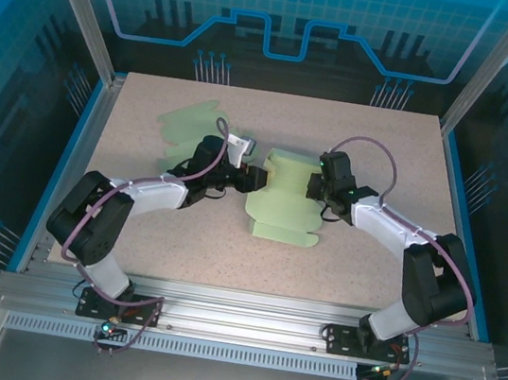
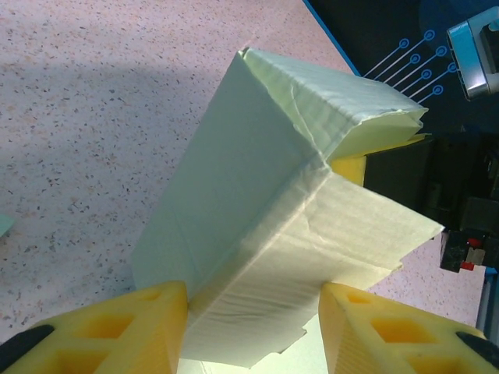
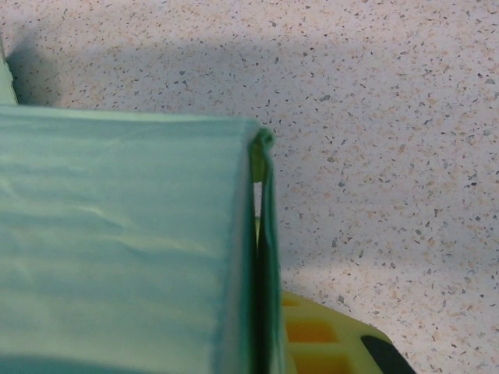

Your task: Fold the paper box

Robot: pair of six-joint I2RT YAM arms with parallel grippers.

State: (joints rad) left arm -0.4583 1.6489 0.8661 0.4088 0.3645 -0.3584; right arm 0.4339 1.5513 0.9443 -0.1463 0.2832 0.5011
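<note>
Top external view has the pale green box [image 1: 285, 204] held up above the middle of the table [image 1: 385, 143], partly folded, with its near flaps spread flat toward the arm bases. The left gripper [image 1: 257, 179] meets it from the left and the right gripper [image 1: 315, 186] from the right, so the two face each other across its far part. A second green sheet [image 1: 192, 123] lies flat on the table behind the left arm, apart from the box. In the left wrist view the yellow fingers [image 2: 117, 335] stand partly spread with a creased, raised panel of the box filling the gap between them. The card reaches both inner faces, but I cannot tell whether they press on it. At the panel's far end, bits of the other arm's yellow finger show against the fold. In the right wrist view a doubled wall of the box stands edge-on just left of one yellow finger [image 3: 327, 343]. The other finger is hidden behind the card, and the jaws are pressed together on that wall.
</note>
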